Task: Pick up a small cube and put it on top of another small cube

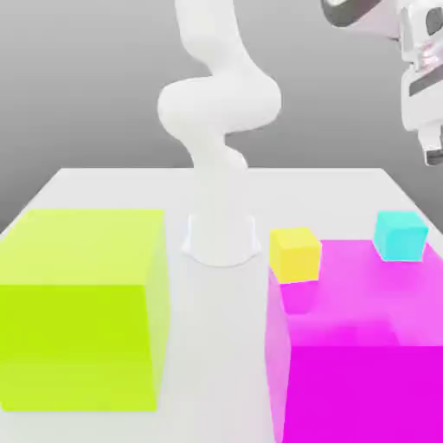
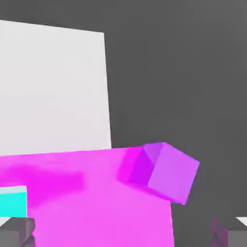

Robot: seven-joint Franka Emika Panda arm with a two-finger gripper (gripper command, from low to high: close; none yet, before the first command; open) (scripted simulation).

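Fingers (image 2: 17, 232) hang spread wide, holding nothing, ready to grab. The small shiny cyan cube (image 1: 401, 235) sits on the huge magenta block (image 1: 363, 346), at three o'clock from the small yellow cube (image 1: 296, 253), waiting as the base.

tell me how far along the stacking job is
Done: nothing stacked yet; the cyan cube has a bare top. In hand: the tool hangs open and empty, high at the exterior view's right. Left: the whole job, meaning grasp a small cube, carry it over and set it on the cyan cube.
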